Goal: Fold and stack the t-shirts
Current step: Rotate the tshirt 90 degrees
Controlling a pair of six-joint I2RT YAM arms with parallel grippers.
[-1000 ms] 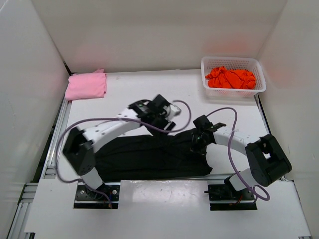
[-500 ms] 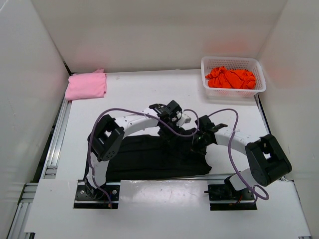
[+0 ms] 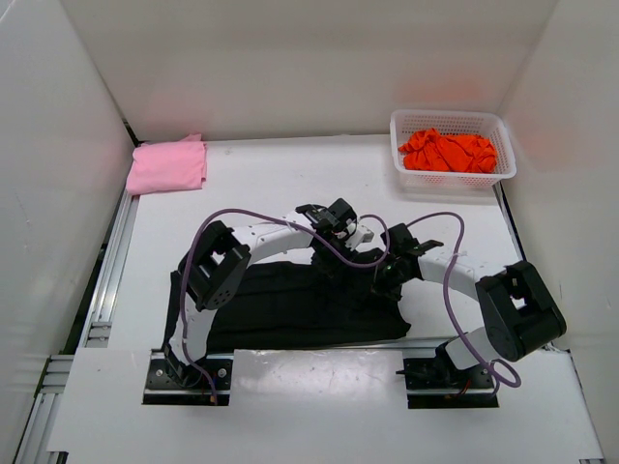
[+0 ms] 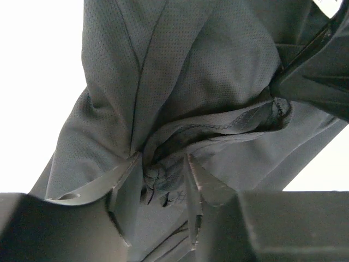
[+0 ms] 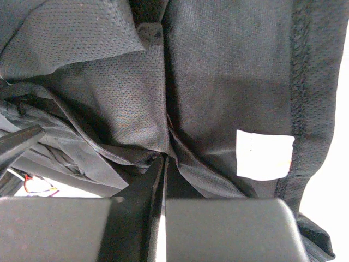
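Note:
The black t-shirt [image 3: 290, 309] lies bunched along the near part of the table. My left gripper [image 3: 340, 253] reaches across to its right end and is closing on a bunch of black cloth [image 4: 161, 174]. My right gripper [image 3: 385, 274] sits close beside it, shut on a fold of the same shirt [image 5: 163, 158], next to a white label [image 5: 264, 154]. The pink t-shirt [image 3: 167, 165] lies folded at the far left. The orange t-shirt [image 3: 448, 151] is crumpled in the white basket [image 3: 453, 121].
White walls enclose the table on three sides. A metal rail [image 3: 106, 280] runs along the left edge. Purple cables [image 3: 447, 290] loop over both arms.
My left arm has swung right and folded over, bringing its gripper next to the right gripper at the shirt's right end. The black shirt has stayed about as wide. The right arm barely moved.

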